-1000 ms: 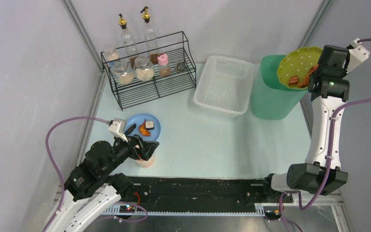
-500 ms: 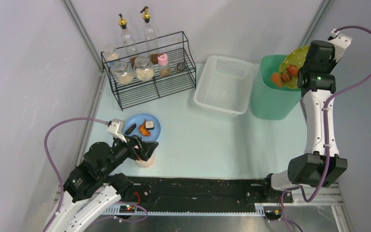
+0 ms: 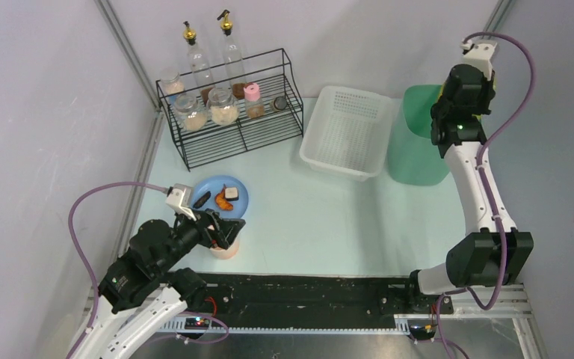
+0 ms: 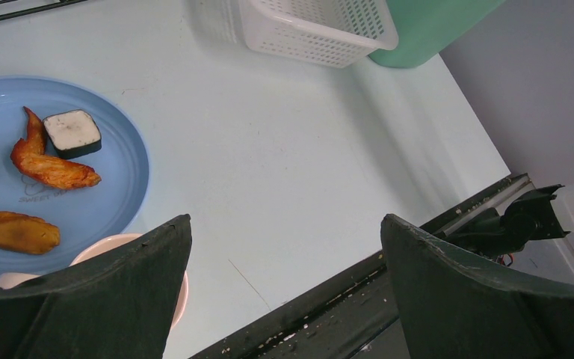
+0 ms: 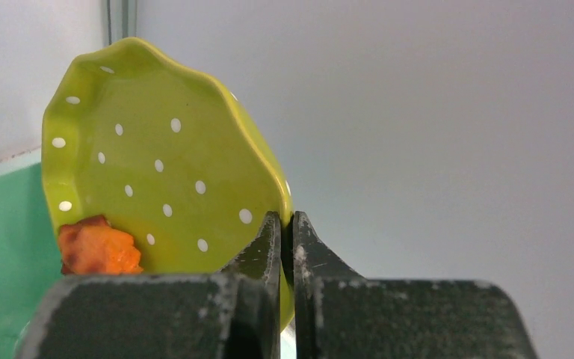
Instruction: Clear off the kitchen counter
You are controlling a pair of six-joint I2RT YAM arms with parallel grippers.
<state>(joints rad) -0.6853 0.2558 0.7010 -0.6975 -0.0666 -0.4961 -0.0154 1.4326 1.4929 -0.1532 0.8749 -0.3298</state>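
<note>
Bright, even overhead light, soft faint shadows, no glare, near tool fingers perhaps slightly soft, overhead view sharp

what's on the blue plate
Two orange fried pieces, a white block with a dark rim, and a dark piece at the edge. The pink cup covers the blue plate's near rim.

My pale mint-green counter bears a black wire rack, a white perforated basket and a green bin. Nearer me sit a round blue plate and a pink bowl.
</note>
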